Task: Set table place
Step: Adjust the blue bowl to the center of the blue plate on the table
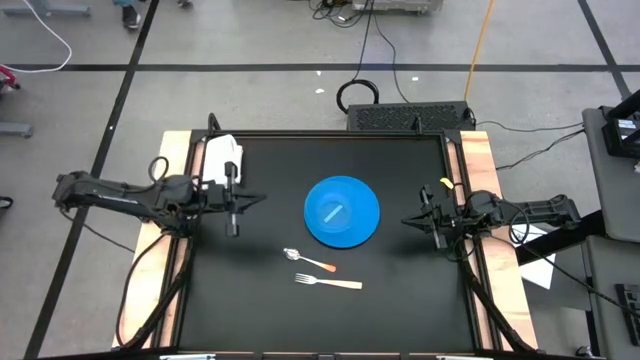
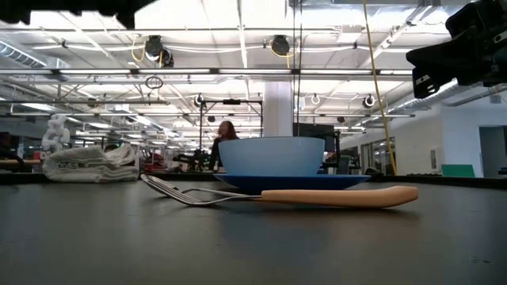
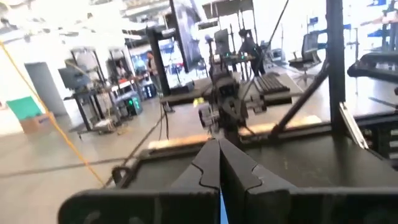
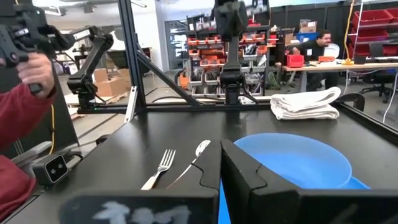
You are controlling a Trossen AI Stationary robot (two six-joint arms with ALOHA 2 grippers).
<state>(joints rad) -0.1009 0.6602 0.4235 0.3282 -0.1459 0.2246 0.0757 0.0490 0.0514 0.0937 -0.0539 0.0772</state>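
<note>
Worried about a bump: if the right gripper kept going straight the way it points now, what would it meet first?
Probably the blue plate: the right gripper, shut, points straight across the table toward it. It may hang above the plate; height is unclear.

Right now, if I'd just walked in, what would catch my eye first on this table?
Probably the bright blue plate with a blue bowl on it, at the middle of the black table. Just in front lie a spoon and a wooden-handled fork, and a folded white cloth sits at a far corner. The left gripper and right gripper flank the plate, both shut and empty.
</note>
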